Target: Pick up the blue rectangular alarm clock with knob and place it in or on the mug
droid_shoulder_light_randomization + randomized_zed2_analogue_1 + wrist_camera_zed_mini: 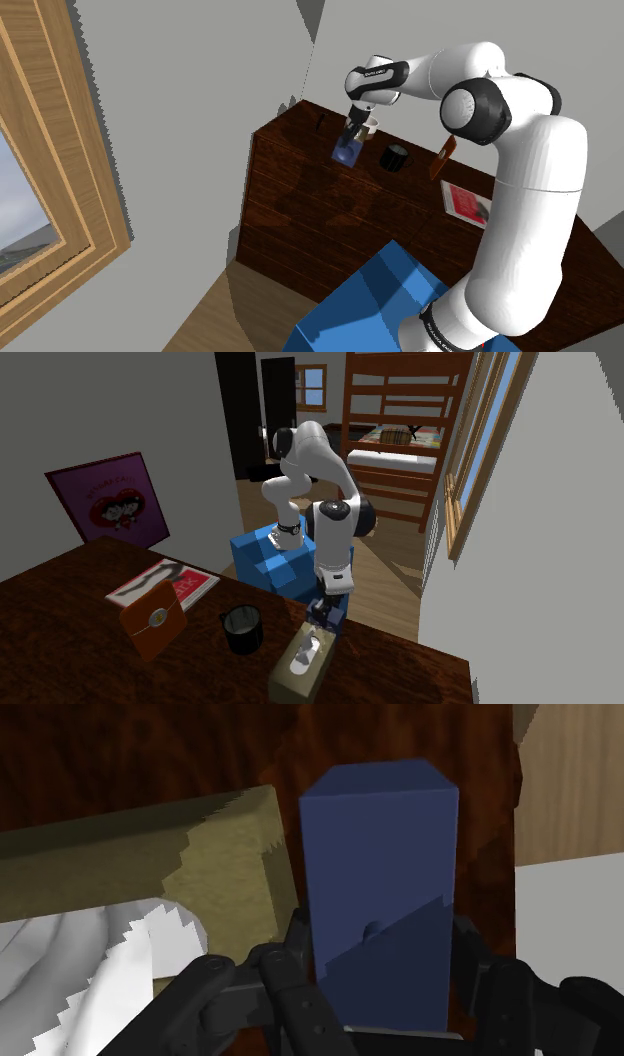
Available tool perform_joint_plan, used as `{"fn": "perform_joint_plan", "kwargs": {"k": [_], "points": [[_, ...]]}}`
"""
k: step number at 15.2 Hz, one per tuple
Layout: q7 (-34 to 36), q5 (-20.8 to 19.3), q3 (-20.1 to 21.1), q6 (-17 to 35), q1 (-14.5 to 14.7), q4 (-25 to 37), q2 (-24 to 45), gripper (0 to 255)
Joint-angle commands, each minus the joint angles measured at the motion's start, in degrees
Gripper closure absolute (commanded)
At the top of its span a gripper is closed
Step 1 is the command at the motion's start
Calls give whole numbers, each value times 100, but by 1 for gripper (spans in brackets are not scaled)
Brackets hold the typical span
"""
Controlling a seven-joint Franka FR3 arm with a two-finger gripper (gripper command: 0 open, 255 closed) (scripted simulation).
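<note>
Clamped between the fingers of the pincer (380, 969): the alarm clock (380, 874), a plain dark-blue rectangular block, smooth-sided, with one small nub on the facing side. Just beside the tissue box (150, 854), near the edge of the dark wooden counter (300, 200), apart from the black mug (395, 156).

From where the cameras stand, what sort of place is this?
Probably a bedroom in a house: a wooden bunk bed stands at the back, a wood-framed window is set in the side wall, and a framed picture stands behind the dark wooden table.
</note>
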Motion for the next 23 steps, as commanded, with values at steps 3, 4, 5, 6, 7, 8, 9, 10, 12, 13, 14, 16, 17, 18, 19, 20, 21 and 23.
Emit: {"fn": "perform_joint_plan", "kwargs": {"k": [3, 4, 5, 6, 7, 8, 9, 10, 12, 13, 14, 16, 17, 18, 19, 20, 21, 23], "points": [[-43, 22, 34, -25, -3, -79, 74, 255], [-35, 9, 26, -87, 0, -47, 43, 255], [-27, -4, 19, -149, 3, -13, 13, 255], [-19, -16, 12, -211, 6, 20, -18, 255], [-11, -29, 5, -274, 9, 55, -47, 255], [-4, -40, -1, -338, 11, 94, -74, 255], [3, -52, -7, -402, 13, 133, -100, 255], [10, -63, -13, -466, 14, 173, -126, 255], [24, -84, -24, -597, 16, 259, -174, 255], [30, -94, -29, -663, 17, 304, -196, 255], [36, -103, -33, -730, 17, 351, -217, 255], [48, -121, -43, -865, 16, 450, -256, 255], [54, -129, -47, -933, 15, 502, -274, 255], [60, -137, -51, -1002, 14, 555, -290, 255], [65, -144, -55, -1071, 13, 611, -305, 255], [70, -151, -58, -1141, 11, 668, -319, 255], [75, -157, -62, -1212, 8, 727, -332, 255], [84, -168, -68, -1355, 3, 850, -353, 255]]}}
